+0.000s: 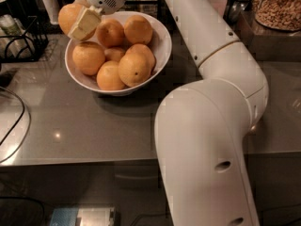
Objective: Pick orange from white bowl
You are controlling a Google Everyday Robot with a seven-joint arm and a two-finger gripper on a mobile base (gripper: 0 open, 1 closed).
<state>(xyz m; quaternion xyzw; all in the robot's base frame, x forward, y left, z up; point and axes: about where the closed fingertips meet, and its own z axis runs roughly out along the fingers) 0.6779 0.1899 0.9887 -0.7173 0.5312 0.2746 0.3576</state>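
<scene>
The white bowl (pixel 162 55) stands on the grey counter at the upper left and holds several oranges. My gripper (pixel 76 20) is over the bowl's far left rim, shut on the large yellow-orange orange (pixel 67 15). One pale finger (pixel 85 24) lies across the orange's front; the other finger is hidden behind the fruit. The held orange sits just above and outside the rim, apart from the pile. My white arm reaches in from the lower right across the middle of the view.
A black wire rack (pixel 19 36) stands left of the bowl. A dark cable (pixel 16 135) loops on the counter at the left. A glass jar of nuts (pixel 277 8) and a metal scoop (pixel 240 4) are at the back right. The counter's front edge (pixel 70 161) runs across below.
</scene>
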